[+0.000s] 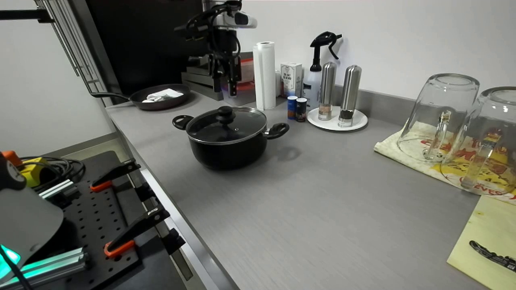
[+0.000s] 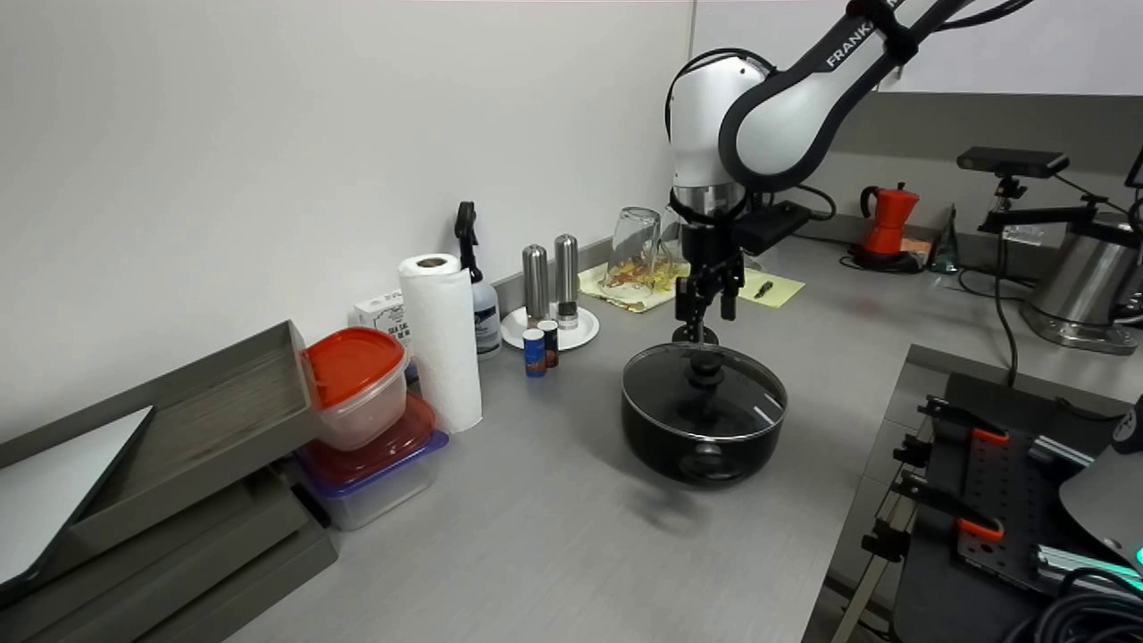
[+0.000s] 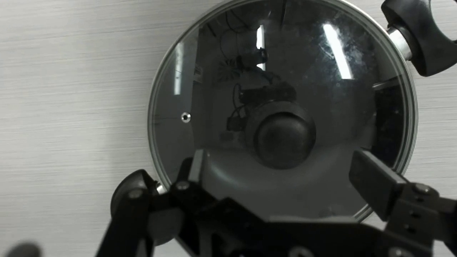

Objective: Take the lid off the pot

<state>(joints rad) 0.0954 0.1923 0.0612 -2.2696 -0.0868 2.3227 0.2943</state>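
The lid sits on the pot, its dark knob at the centre. In an exterior view the pot stands on the grey surface a little left of the middle of the frame, its two handles out to the left and right. The claw hangs above it, pointing down, apart from the knob.

In the wrist view the claw is spread: its fingers stand wide apart at the lower left and lower right, and the knob shows between them, slightly higher in the frame. A small metal vent shows in the glass left of the knob.

In an exterior view a pan holding something white and crumpled lies at upper left. Near the wall, at top centre, stand a paper roll, a carton, a spray bottle and two small shakers, then two steel mills on a white plate. At the right edge two upturned glasses stand on a patterned cloth.

In an exterior view plastic tubs are beside grey trays at left; a red moka pot is at upper right, a steel kettle near the right edge.
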